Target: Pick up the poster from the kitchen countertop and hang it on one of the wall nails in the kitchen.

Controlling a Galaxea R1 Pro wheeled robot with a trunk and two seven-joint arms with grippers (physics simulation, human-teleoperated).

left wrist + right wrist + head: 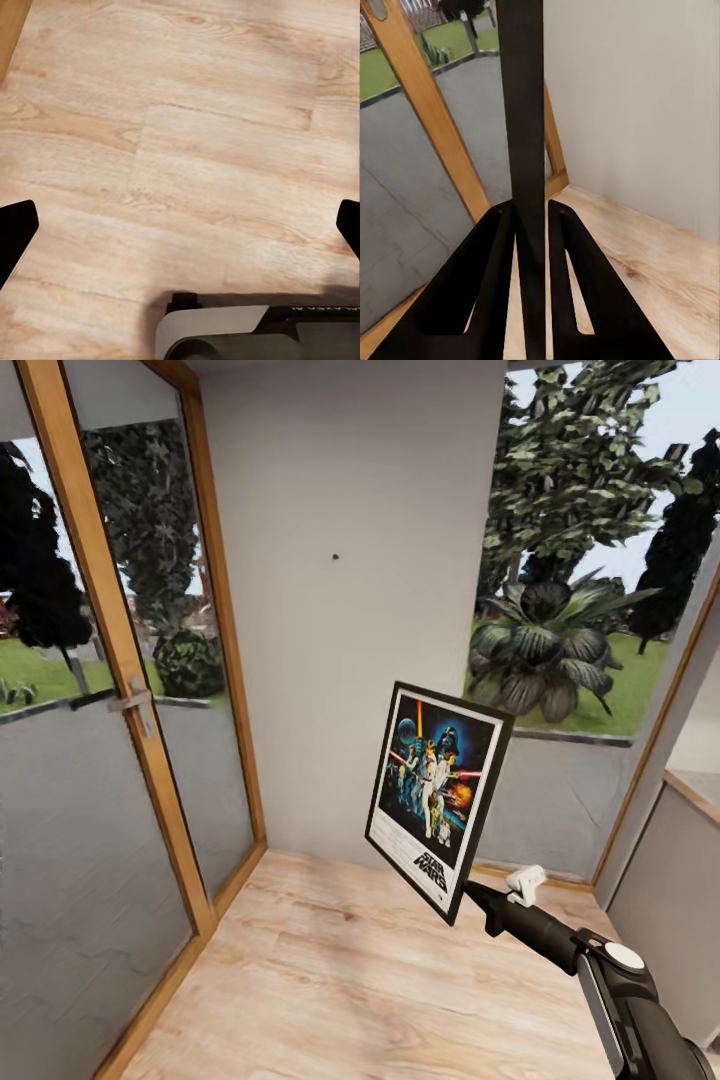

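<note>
While right gripper (470, 890) clamps poster (437, 797), nail (335, 556) above.

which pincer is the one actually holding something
The right pincer: its fingers clamp the poster by its edge. The left pincer hangs open over bare floor.

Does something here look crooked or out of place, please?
Only the poster looks askew. The right gripper holds it in the air by its lower corner, so it leans to one side instead of hanging straight. The nail sits higher on the grey wall, bare. Nothing looks damaged or spilled.
</note>
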